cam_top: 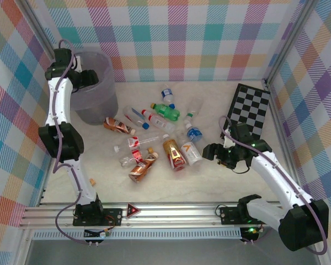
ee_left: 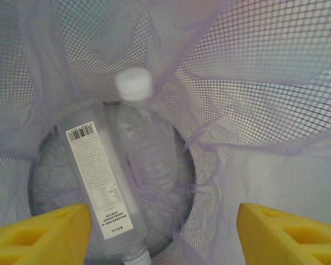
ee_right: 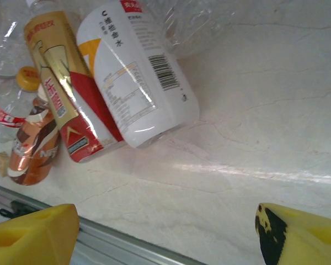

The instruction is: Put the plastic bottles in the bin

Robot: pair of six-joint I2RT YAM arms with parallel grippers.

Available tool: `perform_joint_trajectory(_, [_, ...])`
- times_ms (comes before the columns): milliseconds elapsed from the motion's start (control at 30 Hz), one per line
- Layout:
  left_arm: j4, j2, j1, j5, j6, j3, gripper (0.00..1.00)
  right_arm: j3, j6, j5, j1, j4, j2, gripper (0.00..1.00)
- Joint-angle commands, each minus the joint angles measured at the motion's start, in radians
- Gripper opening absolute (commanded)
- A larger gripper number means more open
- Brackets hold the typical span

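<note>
The bin [cam_top: 99,91] stands at the back left, a mesh wastebasket with a lavender liner [ee_left: 254,110]. My left gripper [cam_top: 90,78] hangs over its mouth, and in the left wrist view this left gripper [ee_left: 165,234] is open with nothing between its yellow fingers [ee_left: 38,232]. Two clear bottles lie on the bin's floor, one with a white label [ee_left: 99,182] and one with a white cap [ee_left: 133,83]. Several plastic bottles [cam_top: 154,135] lie scattered mid-table. My right gripper [cam_top: 211,150] [ee_right: 165,237] is open and low over bare table, just right of a white-labelled bottle [ee_right: 132,72] and a gold-red bottle [ee_right: 66,94].
A black-and-white checkerboard [cam_top: 251,113] lies at the back right. A small tan block [cam_top: 92,181] sits near the left arm's base. The aluminium rail [ee_right: 127,243] runs along the near edge, some way from the right gripper. Checked walls enclose the table.
</note>
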Motion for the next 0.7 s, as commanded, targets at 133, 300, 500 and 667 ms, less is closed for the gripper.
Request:
perform_joint_trajectory(133, [-0.027,-0.166,-0.007,0.018,0.022,0.035,0.72,0.07,-0.095,0.101,-0.004,0.037,0.083,0.82])
perform_joint_trajectory(300, [-0.054,-0.253,-0.01,-0.01,0.018,0.027,0.74,0.147,-0.089,0.112,0.071,0.058,0.179,0.76])
perform_joint_trajectory(500, [-0.096,-0.399,-0.053,-0.023,0.003,-0.082,0.76,0.158,-0.058,0.121,0.17,0.092,0.283,0.77])
perform_joint_trajectory(667, [-0.041,-0.588,-0.118,0.036,-0.063,-0.324,0.77,0.188,-0.053,0.157,0.206,0.102,0.355,0.81])
